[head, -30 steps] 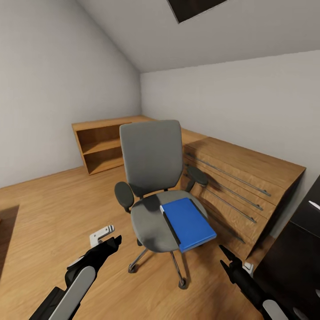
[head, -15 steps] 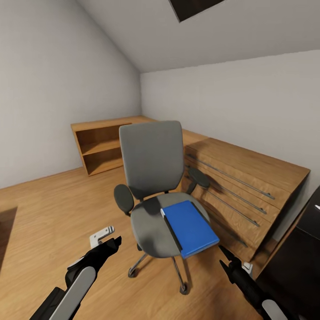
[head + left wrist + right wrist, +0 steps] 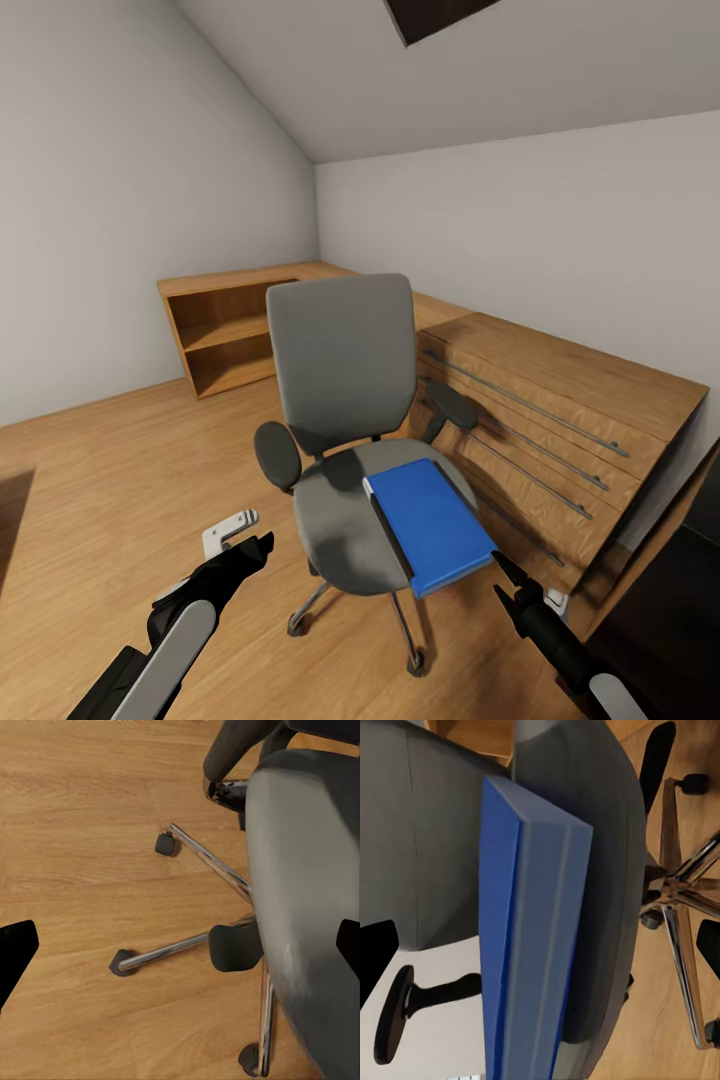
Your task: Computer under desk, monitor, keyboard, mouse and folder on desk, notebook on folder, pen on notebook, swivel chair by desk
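Folder (image 3: 435, 522): lay flat on chair (image 3: 345, 400) seat, overhanging.
Right claw (image 3: 503, 578): open, empty, near folder.
Left claw (image 3: 255, 547): open, empty.
Advice: pinch overhanging edge.

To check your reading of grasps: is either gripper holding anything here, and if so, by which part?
Nothing is held. The left gripper and right gripper are both open, short of the swivel chair; the folder lies untouched on its seat.

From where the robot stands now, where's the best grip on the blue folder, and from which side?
Probably the folder's near corner, which overhangs the swivel chair's seat edge on the robot's right. Come in low from the front with the right gripper, one of the fingers above and one below: it lies flat, so only the overhang gives room underneath.
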